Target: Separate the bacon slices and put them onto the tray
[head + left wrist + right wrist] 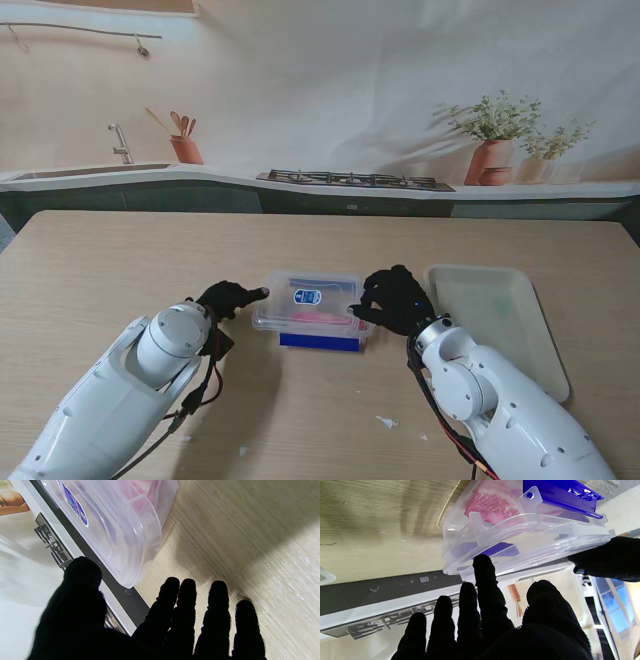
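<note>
A: Bacon (492,506)?
B: Pink, marbled, inside the lidded clear container (308,303) mid-desk (120,270); slices blur together through the plastic.
A: Tray (497,312)?
B: Pale, bare, just right of the container.
A: Hands?
B: Left hand (229,297) spread at the container's left end, grasping nothing. Right hand (396,299) at the right end, one fingertip (482,562) on the lid rim; grip unclear.

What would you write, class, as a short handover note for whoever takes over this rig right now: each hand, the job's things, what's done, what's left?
Left hand: open, at the left end of the clear lidded box, holding nothing.
Right hand: open, fingertips at the box's right end; no grip visible.
Bacon: pink, inside the box, lid on.
Tray: right of the box, no bacon on it.
Done: hands placed at the box.
Left: open the lid, lift out slices, lay them apart on the tray.
</note>
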You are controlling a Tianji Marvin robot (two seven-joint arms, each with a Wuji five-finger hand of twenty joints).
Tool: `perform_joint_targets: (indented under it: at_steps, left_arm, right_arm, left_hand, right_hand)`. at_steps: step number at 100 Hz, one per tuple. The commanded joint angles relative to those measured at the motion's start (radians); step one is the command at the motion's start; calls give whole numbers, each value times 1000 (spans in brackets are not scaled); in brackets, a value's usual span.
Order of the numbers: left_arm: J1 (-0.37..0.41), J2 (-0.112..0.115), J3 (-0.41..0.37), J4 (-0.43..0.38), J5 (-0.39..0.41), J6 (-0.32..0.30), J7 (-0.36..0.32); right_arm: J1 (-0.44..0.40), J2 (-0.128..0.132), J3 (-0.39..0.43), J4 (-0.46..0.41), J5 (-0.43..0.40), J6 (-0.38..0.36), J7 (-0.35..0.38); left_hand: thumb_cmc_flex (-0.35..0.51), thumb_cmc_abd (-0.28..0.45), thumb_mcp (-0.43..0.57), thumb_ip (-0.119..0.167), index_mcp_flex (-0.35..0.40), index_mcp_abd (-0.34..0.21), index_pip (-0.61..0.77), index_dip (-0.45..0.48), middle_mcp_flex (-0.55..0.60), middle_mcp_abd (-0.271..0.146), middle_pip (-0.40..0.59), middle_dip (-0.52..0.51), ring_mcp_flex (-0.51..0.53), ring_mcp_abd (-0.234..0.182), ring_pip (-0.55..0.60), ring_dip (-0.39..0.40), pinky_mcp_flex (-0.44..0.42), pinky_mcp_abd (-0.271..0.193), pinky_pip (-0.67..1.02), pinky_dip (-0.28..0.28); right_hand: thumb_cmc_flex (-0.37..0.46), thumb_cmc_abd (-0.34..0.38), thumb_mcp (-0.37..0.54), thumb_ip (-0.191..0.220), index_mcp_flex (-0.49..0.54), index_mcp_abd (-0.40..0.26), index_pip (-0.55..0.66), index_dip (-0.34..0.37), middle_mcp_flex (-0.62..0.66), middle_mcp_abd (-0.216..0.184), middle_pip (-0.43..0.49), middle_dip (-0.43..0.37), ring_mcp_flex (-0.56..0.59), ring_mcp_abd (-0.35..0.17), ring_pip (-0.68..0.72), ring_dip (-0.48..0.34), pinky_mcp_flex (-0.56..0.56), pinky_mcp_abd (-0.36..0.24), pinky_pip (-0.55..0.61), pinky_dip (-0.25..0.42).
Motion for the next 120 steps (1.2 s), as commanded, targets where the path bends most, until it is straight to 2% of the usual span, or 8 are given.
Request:
perform_joint_targets:
  at_steps: [1,42,75,78,98,120]
  left_arm:
    - [-3,-8,6,2,-2,2,-18]
    - [6,-19,6,-14,-44,23,-1]
    - [7,-19,4,-13,-52,10,-1]
    - [8,-19,4,-14,-51,8,0]
    - [10,-21,1,-22,-55,7,8]
    - [29,-46,-22,-35,-115,8,74]
  right_arm:
    - [0,-6,-5,-3,2,-1,17]
    - [14,-2,-19,3,19,-24,49]
    - [25,-3,-34,8,44,-31,66]
    - [25,-3,-35,8,46,-31,68]
    - [26,-2,-39,7,49,-27,78]
    - [29,-1,-43,8,50,-23,83]
  left_hand:
    - [15,-26,16,28,19,-20,-8,-11,-4,-38,-14,-14,-12,-13,-13,-15,-1,14,15,-16]
    - [10,-36,44,24,14,-17,-10,-17,-10,-36,-14,-24,-13,-20,-24,-28,-3,13,18,-24]
    - [36,-67,91,25,24,-29,5,-12,3,-44,-6,-23,-6,-19,-19,-27,0,13,20,-27]
    - [15,-86,155,12,22,-31,16,-9,5,-44,-3,-23,-4,-19,-16,-28,-2,14,29,-28]
    - [20,-142,264,7,28,-50,66,16,29,-54,21,-11,13,-19,7,-20,-3,13,67,-22]
    - [34,-206,398,-3,51,-71,139,53,73,-61,52,8,40,-16,43,-8,-3,14,94,-30]
  right_hand:
    - [-2,46,-21,26,15,-10,0,-12,-37,7,-28,-7,-37,-8,-17,-8,-23,-1,7,8]
    - [-17,43,-31,24,3,-25,-8,-17,-38,7,-34,-9,-41,-13,-25,-12,-28,-3,5,8]
    - [-22,42,-28,25,1,-38,-16,-27,-42,0,-46,-14,-43,-18,-35,-17,-30,-5,5,9]
    - [-22,42,-28,25,0,-38,-17,-28,-43,0,-47,-14,-43,-18,-36,-18,-31,-5,5,9]
    - [-22,43,-27,25,3,-41,-16,-32,-43,-2,-49,-15,-44,-21,-39,-19,-32,-7,5,10]
    - [-21,44,-27,25,3,-40,-15,-35,-44,-1,-50,-15,-44,-20,-40,-20,-33,-7,5,10]
